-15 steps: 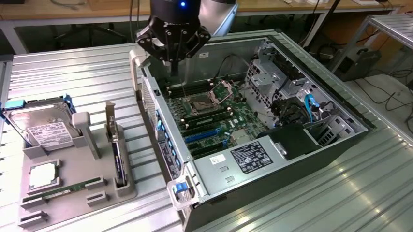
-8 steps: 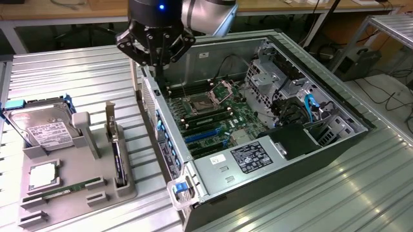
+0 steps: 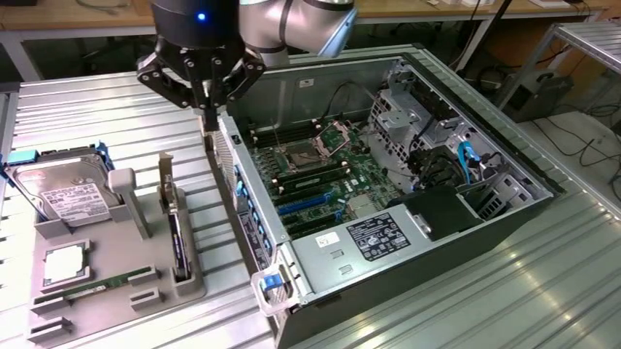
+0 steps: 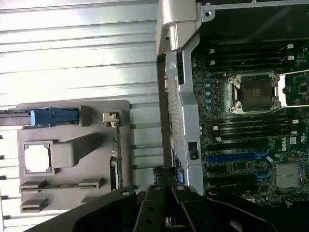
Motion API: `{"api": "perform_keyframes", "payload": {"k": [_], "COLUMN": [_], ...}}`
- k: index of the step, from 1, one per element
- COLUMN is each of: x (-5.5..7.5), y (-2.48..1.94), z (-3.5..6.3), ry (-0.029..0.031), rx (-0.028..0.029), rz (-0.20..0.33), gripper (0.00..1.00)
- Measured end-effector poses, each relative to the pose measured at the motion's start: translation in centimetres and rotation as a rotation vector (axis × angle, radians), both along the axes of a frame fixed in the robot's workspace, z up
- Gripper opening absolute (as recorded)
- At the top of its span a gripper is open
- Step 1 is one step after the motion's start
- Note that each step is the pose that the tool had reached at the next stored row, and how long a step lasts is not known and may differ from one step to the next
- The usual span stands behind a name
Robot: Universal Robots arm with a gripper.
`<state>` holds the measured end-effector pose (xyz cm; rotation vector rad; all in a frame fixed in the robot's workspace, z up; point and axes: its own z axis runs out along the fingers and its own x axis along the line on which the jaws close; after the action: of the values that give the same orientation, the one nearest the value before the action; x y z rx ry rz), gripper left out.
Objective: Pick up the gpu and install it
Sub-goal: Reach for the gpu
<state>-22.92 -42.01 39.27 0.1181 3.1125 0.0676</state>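
The jaws of the gripper (image 3: 206, 105) look squeezed shut, tip against tip, and I can see nothing held between them. They hang right over the back wall (image 3: 226, 156) of the open computer case (image 3: 505, 182), very close to its top edge.

That is the worry. If the arm goes lower here, the tips could bump the metal wall and scrape it. Shut jaws would also only push a card, not hold it.

The gpu (image 3: 176, 233) is not in the jaws. It stands on its thin edge in a slot of the grey tray (image 3: 116, 298), outside the case, with its silver end (image 3: 165, 174) sticking up. It is to the exterior view's left of the jaws and apart from them, not touching.

In the wrist view, the gpu (image 4: 115, 154) stands in the tray off to one side of the gripper (image 4: 164, 193). The card is thin and stands tall, so a crooked grab could tip it over.

Farther off in the tray lies the hard drive (image 3: 63, 193).
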Motion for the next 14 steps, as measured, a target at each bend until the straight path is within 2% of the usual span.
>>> {"api": "perform_keyframes", "payload": {"k": [2,6,7,14], "x": [-1.2,-2.7,-3.4,-5.6], "y": [-0.34,-0.9,-1.22,-2.46], "z": [-0.1,-0.34,-0.5,-1.6], "ry": [0.0,-0.0001,-0.0001,0.0005], "rx": [0.0,0.0001,0.0,-0.0001], "rz": [0.0,0.0,0.0,0.0], "gripper": [0.11,0.11,0.11,0.11]}}
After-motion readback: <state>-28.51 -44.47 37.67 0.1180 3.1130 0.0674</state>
